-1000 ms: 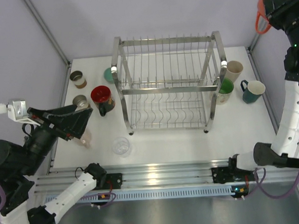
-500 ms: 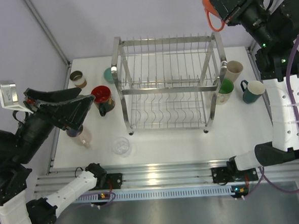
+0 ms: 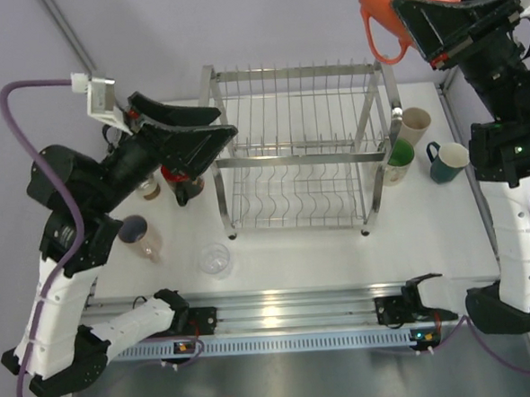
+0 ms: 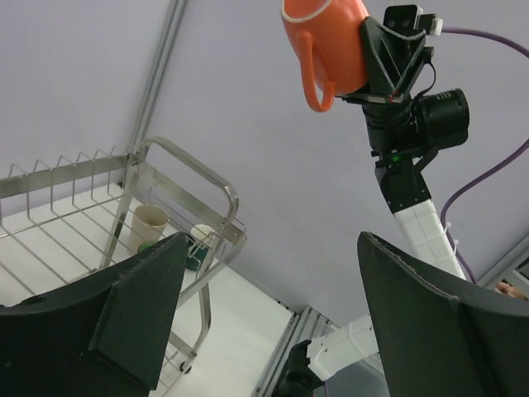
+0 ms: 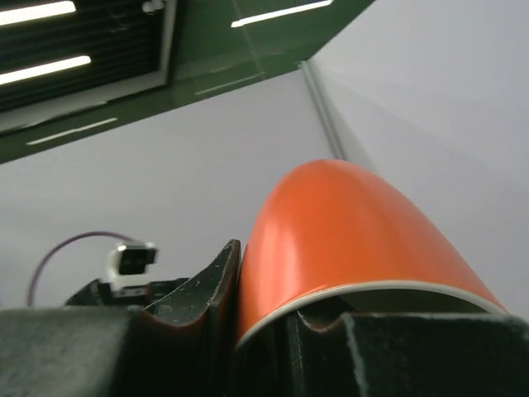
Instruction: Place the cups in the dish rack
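Clearly the move ahead turns on how the orange mug (image 3: 410, 1) sits relative to the dish rack (image 3: 303, 158). We see the mug held high in the air, past the rack's far right corner, so the rack lies to its left, nearer to us and well below. The right gripper (image 3: 430, 26) pinches the mug's wall at the rim, one finger inside and one outside, as its wrist view shows. The handle points left, toward the rack side. The body looks tipped over, not upright, though we cannot tell exactly how its long axis runs. The left gripper (image 3: 226, 123) hovers by the rack's left posts with its fingers spread wide and nothing between them. It is closer to the rack, but only the right arm carries a cup. We judge that the mug must travel left, toward us and down to reach the wire slots.
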Robot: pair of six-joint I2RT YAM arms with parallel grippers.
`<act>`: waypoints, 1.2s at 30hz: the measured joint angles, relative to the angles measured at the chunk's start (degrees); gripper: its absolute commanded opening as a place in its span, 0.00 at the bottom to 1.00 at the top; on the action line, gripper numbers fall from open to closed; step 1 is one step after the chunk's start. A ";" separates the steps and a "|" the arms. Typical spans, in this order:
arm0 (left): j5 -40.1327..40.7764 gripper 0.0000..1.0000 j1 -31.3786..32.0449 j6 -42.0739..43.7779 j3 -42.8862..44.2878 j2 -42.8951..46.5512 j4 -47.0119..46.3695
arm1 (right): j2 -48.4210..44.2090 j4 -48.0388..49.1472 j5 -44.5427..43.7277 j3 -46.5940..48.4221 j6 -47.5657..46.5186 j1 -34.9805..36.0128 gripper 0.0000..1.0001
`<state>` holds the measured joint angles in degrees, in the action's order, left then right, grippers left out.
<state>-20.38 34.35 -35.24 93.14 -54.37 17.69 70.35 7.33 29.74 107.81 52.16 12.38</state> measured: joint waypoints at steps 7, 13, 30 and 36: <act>-8.33 0.87 0.00 -5.49 -3.82 -7.52 -13.14 | -7.91 10.67 4.20 -15.80 9.46 5.77 0.00; -13.35 0.86 0.55 -8.37 -3.85 -12.76 -18.69 | -8.02 11.34 5.38 -18.21 9.42 12.52 0.00; -17.51 0.79 9.03 -5.03 -3.34 -17.62 -23.85 | -4.68 12.83 5.25 -20.09 7.26 18.08 0.00; -17.05 0.72 9.38 -5.09 -3.26 -20.09 -24.70 | -3.54 11.80 4.37 -21.24 4.42 21.94 0.00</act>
<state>-37.43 43.72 -40.34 89.89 -74.46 -7.01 66.81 19.14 34.11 86.56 56.58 34.33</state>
